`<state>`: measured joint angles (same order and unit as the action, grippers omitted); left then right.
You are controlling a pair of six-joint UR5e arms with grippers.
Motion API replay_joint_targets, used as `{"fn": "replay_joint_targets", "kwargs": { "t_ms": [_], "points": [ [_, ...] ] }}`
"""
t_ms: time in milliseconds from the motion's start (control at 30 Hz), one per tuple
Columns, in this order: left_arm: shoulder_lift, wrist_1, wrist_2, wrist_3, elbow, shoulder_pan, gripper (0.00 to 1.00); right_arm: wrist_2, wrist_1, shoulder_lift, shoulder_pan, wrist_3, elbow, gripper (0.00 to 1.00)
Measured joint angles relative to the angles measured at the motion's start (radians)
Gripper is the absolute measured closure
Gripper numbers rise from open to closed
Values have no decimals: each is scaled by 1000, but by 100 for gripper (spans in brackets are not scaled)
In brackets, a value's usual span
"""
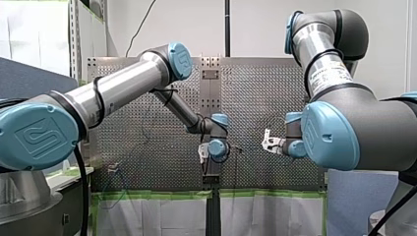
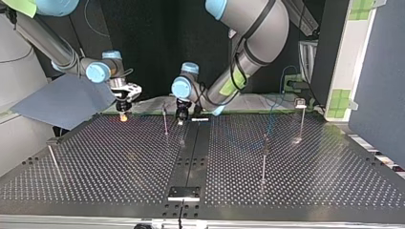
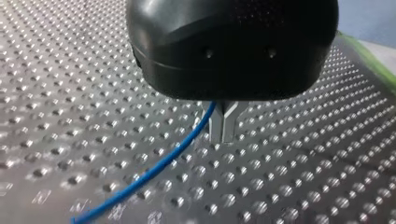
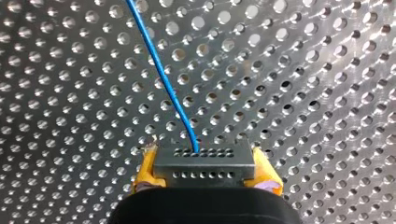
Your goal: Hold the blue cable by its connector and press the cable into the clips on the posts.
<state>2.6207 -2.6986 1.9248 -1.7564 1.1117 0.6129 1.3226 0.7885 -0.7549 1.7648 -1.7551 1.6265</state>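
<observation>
Blue cable (image 4: 161, 74) runs out of the grey connector (image 4: 201, 175). My right tool (image 4: 206, 161) grasps that connector between its yellow pads (image 4: 145, 170), low over the desk's far edge at the top view's left. From the connector the cable crosses bare perforated metal. My left tool (image 3: 223, 127), black with metal fingers, is clenched near the middle of that far edge. The blue cable comes out at the root of its fingers and trails over the holes.

The desk (image 2: 119, 162) is a dark perforated plate with a plain black strip (image 2: 191, 152) down its middle. A small metal plate (image 2: 184, 193) lies at the strip's near end. Four thin posts stand on the desk:
- one (image 2: 165, 121) between the two tools, nearer my left one
- one (image 2: 263, 160) right of the strip
- one (image 2: 301, 119) at the far right
- one (image 2: 51, 157) tilted at the near left

Whether the cable sits in any clip cannot be told.

In the top view a blue sheet (image 2: 62, 102) slopes beside the desk's far left corner, and a blue partition (image 2: 382, 71) closes the right side. In the front view green tape (image 1: 162, 195) lines the desk edge nearest the arms.
</observation>
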Motion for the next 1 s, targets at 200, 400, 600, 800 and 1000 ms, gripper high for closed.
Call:
{"fn": "replay_joint_targets", "kwargs": {
  "t_ms": [200, 400, 600, 800, 1000],
  "points": [
    [0, -15, -10, 4, -19, -15, 100, 1, -24, 15, 1, -1, -39, 100],
    [0, -27, -11, 13, -24, -14, 100, 1, -31, 27, 0, -4, -60, 100],
    [0, -42, 6, 45, -24, -10, 82, 0, -34, 30, -1, -7, -71, 100],
    [0, -48, 31, 94, -24, -2, 0, -1, -36, 31, -1, -8, -73, 100],
    [-1, -69, 65, 145, -25, 8, 0, -10, -40, 31, 1, -8, -73, 100]
  ]
}}
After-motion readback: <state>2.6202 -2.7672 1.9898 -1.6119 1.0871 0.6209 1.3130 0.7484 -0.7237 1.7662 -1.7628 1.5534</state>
